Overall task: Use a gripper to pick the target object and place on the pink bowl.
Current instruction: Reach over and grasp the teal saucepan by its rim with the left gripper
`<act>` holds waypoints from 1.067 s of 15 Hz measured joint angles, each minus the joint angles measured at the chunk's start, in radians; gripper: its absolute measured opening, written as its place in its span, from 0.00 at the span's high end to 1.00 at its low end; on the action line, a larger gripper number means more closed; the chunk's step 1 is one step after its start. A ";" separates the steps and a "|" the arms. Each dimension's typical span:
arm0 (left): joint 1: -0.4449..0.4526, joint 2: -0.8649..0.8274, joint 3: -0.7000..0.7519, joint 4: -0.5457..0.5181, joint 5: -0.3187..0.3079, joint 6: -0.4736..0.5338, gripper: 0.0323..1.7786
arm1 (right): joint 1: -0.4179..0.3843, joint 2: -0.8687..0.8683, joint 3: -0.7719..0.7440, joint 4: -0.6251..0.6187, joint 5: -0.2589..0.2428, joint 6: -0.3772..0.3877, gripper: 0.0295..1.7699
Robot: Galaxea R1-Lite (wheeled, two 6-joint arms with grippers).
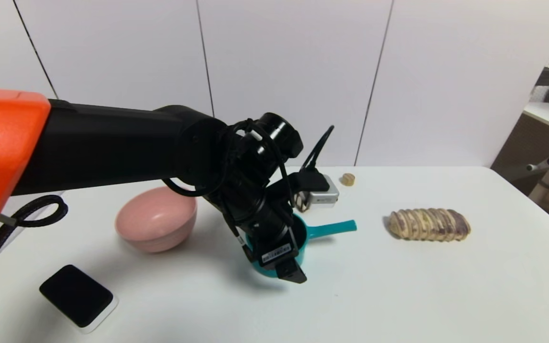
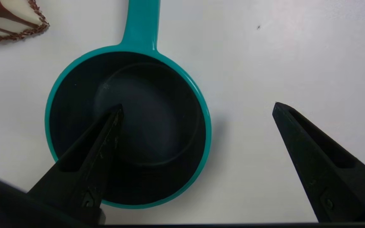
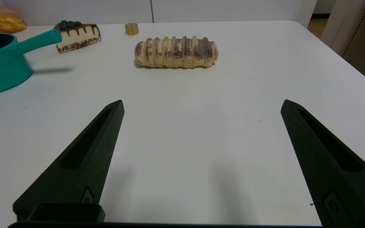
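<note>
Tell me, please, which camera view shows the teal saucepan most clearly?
The left wrist view: the teal saucepan is seen from above, with its whole rim and dark inside, and one finger of the open left gripper over it. The head view hides most of it behind the arm; the right wrist view shows its side and handle.

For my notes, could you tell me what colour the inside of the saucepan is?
Dark grey, nearly black, inside the teal saucepan; the left wrist view shows it best.
</note>
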 joint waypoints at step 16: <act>0.002 0.074 0.003 0.061 0.039 -0.001 0.05 | 0.000 0.000 0.000 0.000 0.000 0.000 0.03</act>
